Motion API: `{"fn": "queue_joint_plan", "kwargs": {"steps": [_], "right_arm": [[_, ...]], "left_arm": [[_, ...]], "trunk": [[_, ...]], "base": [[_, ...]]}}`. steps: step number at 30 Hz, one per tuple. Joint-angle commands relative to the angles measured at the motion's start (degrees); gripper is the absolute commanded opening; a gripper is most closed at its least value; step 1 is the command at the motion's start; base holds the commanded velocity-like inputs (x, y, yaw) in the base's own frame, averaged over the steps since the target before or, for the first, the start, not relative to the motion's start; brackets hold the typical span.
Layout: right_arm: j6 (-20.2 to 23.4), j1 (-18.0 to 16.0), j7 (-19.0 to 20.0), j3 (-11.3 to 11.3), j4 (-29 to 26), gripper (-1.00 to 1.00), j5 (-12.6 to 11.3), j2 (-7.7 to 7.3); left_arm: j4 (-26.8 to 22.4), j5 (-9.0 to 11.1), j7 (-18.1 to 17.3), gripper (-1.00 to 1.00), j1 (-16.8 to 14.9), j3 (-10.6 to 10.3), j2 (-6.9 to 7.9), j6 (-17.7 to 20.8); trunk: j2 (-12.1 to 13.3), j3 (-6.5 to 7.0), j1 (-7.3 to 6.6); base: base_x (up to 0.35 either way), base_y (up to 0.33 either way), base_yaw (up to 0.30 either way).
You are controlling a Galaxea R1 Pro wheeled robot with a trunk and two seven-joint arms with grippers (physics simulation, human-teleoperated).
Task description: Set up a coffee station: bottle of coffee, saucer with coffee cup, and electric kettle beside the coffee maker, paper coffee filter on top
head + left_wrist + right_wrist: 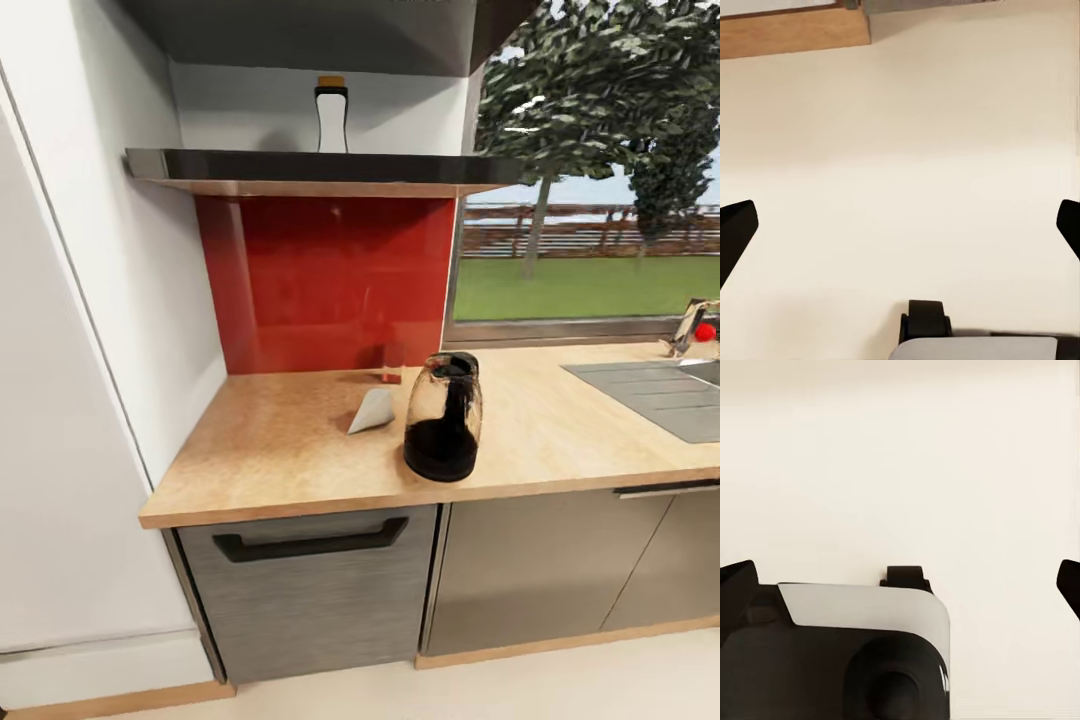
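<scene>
A white bottle with an orange cap (331, 113) stands on the dark shelf (300, 165) above the counter. On the wooden countertop (270, 450) lies a white paper cone filter (372, 410). Right beside it stands a clear glass appliance with a black base and handle (443, 415); whether it is the kettle or the coffee maker I cannot tell. My left gripper (900, 232) and my right gripper (900, 592) both hang open over the cream floor, fingers spread wide with nothing between them.
A small clear item (391, 365) stands against the red backsplash (320, 280). A sink (665, 395) with a tap (690, 325) lies at the counter's right. Below is a drawer with a black handle (310, 545). A white tall cabinet (70, 400) bounds the left.
</scene>
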Motion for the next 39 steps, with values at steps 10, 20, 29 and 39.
{"fn": "queue_joint_plan", "kwargs": {"steps": [10,20,29,39], "right_arm": [[-0.2,0.0,-0.1,0.0,0.0,1.0,0.1,0.0],[-0.2,0.0,-0.1,0.0,0.0,1.0,0.1,0.0],[-0.2,0.0,-0.1,0.0,0.0,1.0,0.1,0.0],[-0.2,0.0,-0.1,0.1,0.0,1.0,0.1,0.0]], "left_arm": [[0.0,0.2,-0.1,1.0,-0.1,0.1,0.08,-0.2],[0.0,0.0,-0.1,1.0,-0.1,0.1,0.04,-0.2],[0.0,0.0,-0.1,1.0,-0.1,0.1,0.04,-0.2],[0.0,-0.1,-0.1,1.0,-0.1,0.1,0.0,-0.2]], "trunk": [[3.6,1.56,-1.98],[7.6,3.36,-4.18],[11.2,4.98,-6.15],[15.2,6.77,-8.35]], "base": [[0.0,0.0,-0.054],[0.0,0.0,0.0],[0.0,0.0,0.0],[0.0,0.0,0.0]]}}
